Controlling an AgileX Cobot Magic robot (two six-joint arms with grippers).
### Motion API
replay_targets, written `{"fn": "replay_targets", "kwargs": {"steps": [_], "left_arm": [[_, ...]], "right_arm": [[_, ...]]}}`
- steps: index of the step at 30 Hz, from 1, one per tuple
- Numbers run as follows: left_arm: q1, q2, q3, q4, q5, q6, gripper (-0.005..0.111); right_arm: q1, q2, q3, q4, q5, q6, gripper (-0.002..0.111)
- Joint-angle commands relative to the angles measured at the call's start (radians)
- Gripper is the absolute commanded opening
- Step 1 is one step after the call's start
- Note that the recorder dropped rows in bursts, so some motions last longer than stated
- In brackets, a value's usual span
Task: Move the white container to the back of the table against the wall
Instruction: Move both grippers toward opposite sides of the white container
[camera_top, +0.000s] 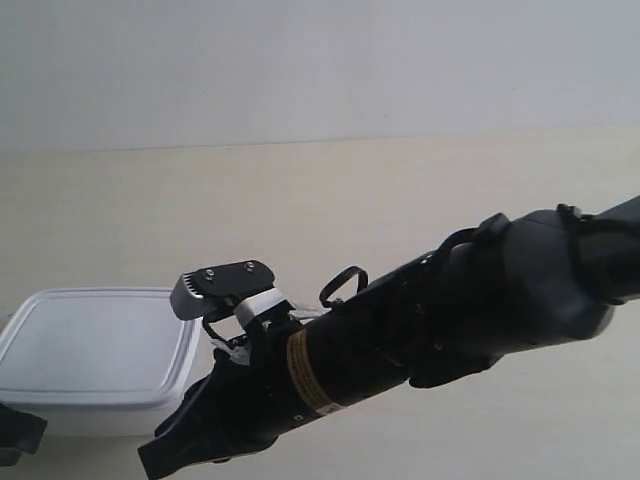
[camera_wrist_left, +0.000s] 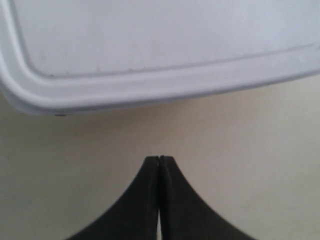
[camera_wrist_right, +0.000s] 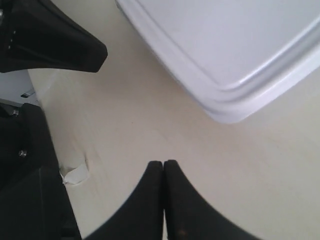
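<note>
The white container (camera_top: 95, 350) sits lidded on the table (camera_top: 350, 220) at the near left, far from the wall (camera_top: 300, 70). The arm at the exterior view's right reaches down beside the container's near right corner, and its tip (camera_top: 165, 455) is dark and hard to read there. My right gripper (camera_wrist_right: 163, 163) is shut and empty, a short way from a rounded corner of the container (camera_wrist_right: 225, 45). My left gripper (camera_wrist_left: 160, 159) is shut and empty too. It points at the container's rim (camera_wrist_left: 165, 95) with a gap of bare table between.
A small white scrap (camera_wrist_right: 74, 174) lies on the table near the right gripper. My left gripper is the dark part (camera_top: 15, 432) that shows at the container's near left corner. A grey wrist camera mount (camera_top: 222, 285) rides on the reaching arm.
</note>
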Motion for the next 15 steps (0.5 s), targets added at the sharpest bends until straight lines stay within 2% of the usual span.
{"fn": "replay_targets", "kwargs": {"steps": [1, 15], "left_arm": [[-0.004, 0.027, -0.005, 0.01, -0.046, 0.0, 0.0], [-0.004, 0.168, -0.044, 0.046, -0.101, 0.0, 0.0]], "right_arm": [[0.001, 0.043, -0.051, -0.005, -0.018, 0.003, 0.0], [0.001, 0.152, -0.171, -0.065, 0.001, 0.104, 0.0]]}}
